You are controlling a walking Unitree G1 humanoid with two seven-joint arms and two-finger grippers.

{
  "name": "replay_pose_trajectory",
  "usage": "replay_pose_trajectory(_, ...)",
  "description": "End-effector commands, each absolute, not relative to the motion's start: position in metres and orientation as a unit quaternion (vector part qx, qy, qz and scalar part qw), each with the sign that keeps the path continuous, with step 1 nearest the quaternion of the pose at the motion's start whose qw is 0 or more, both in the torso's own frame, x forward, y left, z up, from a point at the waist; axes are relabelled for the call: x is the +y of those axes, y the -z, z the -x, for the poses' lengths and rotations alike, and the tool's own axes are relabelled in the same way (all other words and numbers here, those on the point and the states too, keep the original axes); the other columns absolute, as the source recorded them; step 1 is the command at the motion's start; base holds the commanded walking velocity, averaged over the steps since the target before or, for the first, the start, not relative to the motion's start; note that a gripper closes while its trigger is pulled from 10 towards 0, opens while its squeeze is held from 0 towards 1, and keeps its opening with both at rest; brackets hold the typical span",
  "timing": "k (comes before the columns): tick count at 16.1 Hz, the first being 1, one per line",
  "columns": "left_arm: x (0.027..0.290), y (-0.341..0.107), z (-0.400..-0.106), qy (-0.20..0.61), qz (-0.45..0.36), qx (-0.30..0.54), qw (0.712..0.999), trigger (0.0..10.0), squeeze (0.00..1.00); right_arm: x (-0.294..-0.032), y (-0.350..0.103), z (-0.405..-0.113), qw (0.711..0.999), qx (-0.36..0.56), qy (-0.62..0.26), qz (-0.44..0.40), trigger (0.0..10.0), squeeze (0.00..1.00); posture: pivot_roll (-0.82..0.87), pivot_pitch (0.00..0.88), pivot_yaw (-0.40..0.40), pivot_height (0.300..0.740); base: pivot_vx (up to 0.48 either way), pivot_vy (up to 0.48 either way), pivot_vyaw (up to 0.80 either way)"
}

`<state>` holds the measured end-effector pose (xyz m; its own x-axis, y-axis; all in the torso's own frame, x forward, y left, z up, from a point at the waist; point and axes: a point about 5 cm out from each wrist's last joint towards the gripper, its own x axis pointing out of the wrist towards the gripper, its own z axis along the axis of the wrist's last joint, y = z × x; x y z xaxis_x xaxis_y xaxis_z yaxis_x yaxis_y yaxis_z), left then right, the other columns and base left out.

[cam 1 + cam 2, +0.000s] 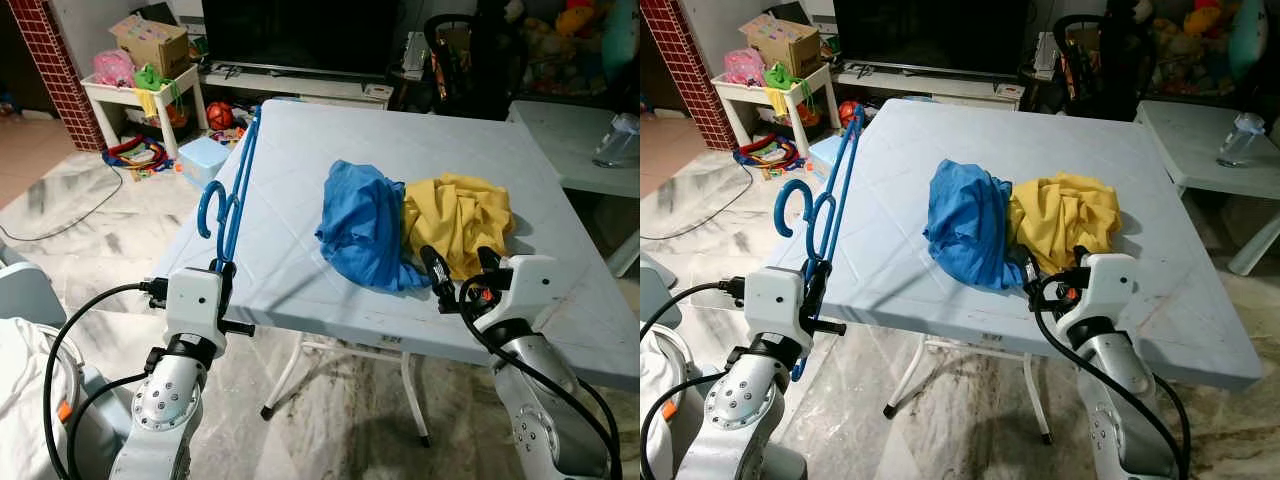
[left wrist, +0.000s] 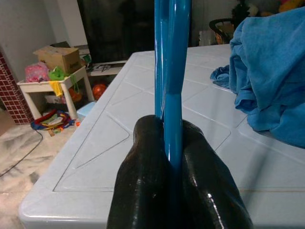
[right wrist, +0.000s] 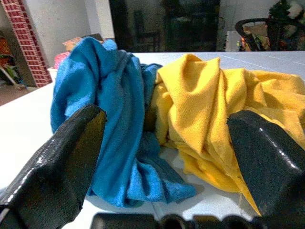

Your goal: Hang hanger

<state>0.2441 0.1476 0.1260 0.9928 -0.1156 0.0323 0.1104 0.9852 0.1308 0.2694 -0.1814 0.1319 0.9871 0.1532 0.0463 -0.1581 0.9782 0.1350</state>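
A blue hanger (image 1: 232, 190) is clamped by the left gripper (image 1: 226, 268), while the right gripper (image 3: 167, 143) is held wide before crumpled garments (image 1: 410, 225).

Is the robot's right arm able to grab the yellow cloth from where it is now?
Probably yes. The right gripper sits at the table's near edge with its jaws open, facing the yellow cloth right ahead. Nothing stands between them, though the blue cloth lies touching beside it.

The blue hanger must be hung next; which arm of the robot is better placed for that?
Left. The left gripper is shut on the blue hanger, while the right gripper is open, holding nothing, beside the clothes.
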Motion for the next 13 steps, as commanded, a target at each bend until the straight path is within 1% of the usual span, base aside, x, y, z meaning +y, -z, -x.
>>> replay_pose_trajectory(1,0.1439,-0.1271,-0.2450,0.070,-0.064,-0.021,0.995,10.0,0.00,-0.1845,-0.1342,-0.2695,0.995,-0.019,-0.071,-0.063,10.0,1.00,0.04,0.000,-0.026,0.740,-0.244,0.000,0.00)
replay_pose_trajectory(7,0.1439,-0.1256,-0.2448,0.072,-0.064,-0.020,0.995,10.0,0.00,-0.1795,-0.1317,-0.2716,0.995,-0.010,-0.074,-0.061,10.0,1.00,0.05,0.000,-0.032,0.740,-0.283,0.000,0.00)
replay_pose_trajectory(13,0.1424,-0.1254,-0.2470,0.077,-0.063,-0.020,0.995,10.0,0.00,-0.1802,-0.1303,-0.2744,0.996,-0.006,-0.072,-0.057,10.0,1.00,0.05,0.000,-0.033,0.740,-0.305,0.000,0.00)
